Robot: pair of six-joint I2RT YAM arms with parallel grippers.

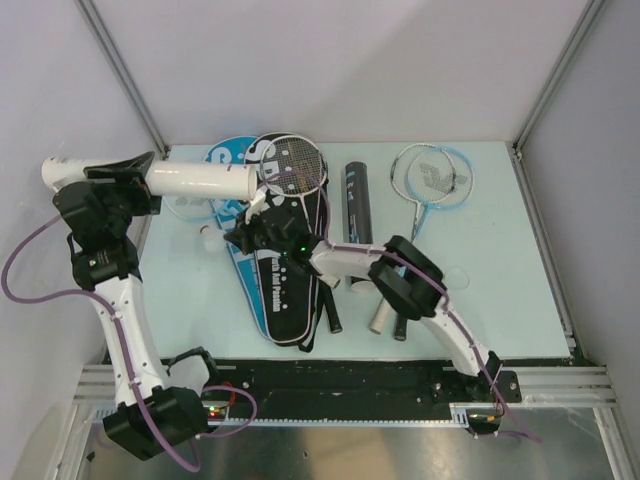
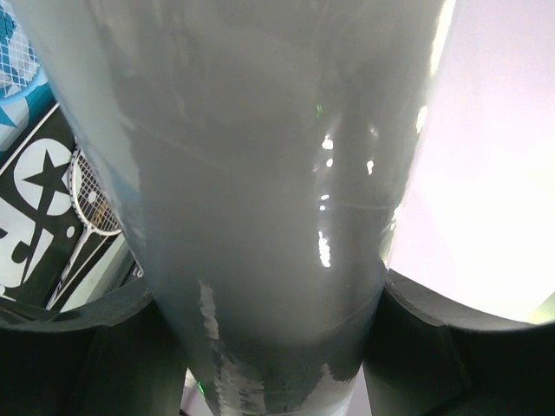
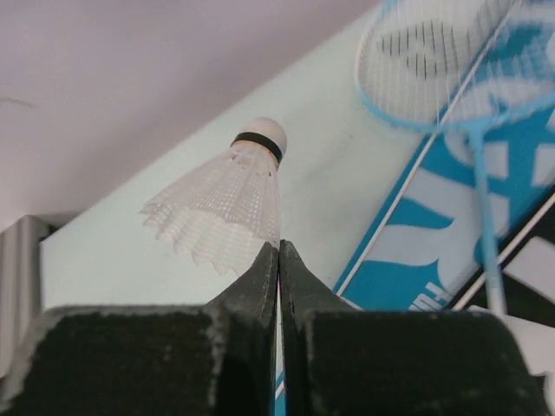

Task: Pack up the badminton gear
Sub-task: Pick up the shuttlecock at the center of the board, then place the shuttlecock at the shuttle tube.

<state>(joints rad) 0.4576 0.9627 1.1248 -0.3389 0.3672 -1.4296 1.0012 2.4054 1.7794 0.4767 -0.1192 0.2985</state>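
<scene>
My left gripper (image 1: 140, 182) is shut on the white tube (image 1: 205, 180) and holds it level above the table's far left; the tube fills the left wrist view (image 2: 260, 173). My right gripper (image 3: 278, 249) is shut on the skirt edge of a white plastic shuttlecock (image 3: 227, 206), cork pointing away. In the top view this gripper (image 1: 248, 222) holds the shuttlecock (image 1: 258, 204) just below the tube's right end. Under it lie the black "SPORT" cover (image 1: 285, 275), the blue cover (image 1: 228, 160) and a white-framed racket (image 1: 296, 165).
A black tube (image 1: 355, 198) lies at mid-table. A blue-framed racket (image 1: 430, 178) lies at the far right. Racket handles (image 1: 385, 315) lie near the front edge, under my right arm. Walls close in the back and sides.
</scene>
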